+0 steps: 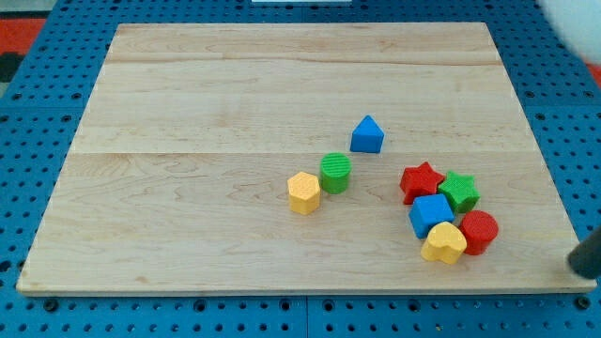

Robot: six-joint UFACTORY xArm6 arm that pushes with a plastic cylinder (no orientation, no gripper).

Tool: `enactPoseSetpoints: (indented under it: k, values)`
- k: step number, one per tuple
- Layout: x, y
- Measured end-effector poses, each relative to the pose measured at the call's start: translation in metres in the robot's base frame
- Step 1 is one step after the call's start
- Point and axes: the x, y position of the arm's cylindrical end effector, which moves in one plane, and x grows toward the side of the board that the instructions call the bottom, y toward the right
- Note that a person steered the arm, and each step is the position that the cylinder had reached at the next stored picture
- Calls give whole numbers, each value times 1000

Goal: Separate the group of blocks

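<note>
Eight blocks: two each of blue [367, 136], green [334, 173], yellow [303, 192], red [422, 180].

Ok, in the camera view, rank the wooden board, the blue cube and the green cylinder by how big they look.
1. Wooden board, by far the largest.
2. Blue cube and green cylinder look about alike; the cube sits nearer the view's bottom, so I won't rank them.
My tip's end shows at the right edge.

Five blocks [446, 214] clustered at the board's [188, 94] lower right, three blocks [334, 169] loosely left of them, near centre
</note>
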Motion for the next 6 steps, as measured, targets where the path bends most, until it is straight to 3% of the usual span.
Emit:
enactPoseSetpoints:
  k: [1,3,4,5,6]
  values:
    - [-46,-57]
    - [-91,-212]
    - [-92,-205]
    - [-118,-149]
    - [-158,-128]
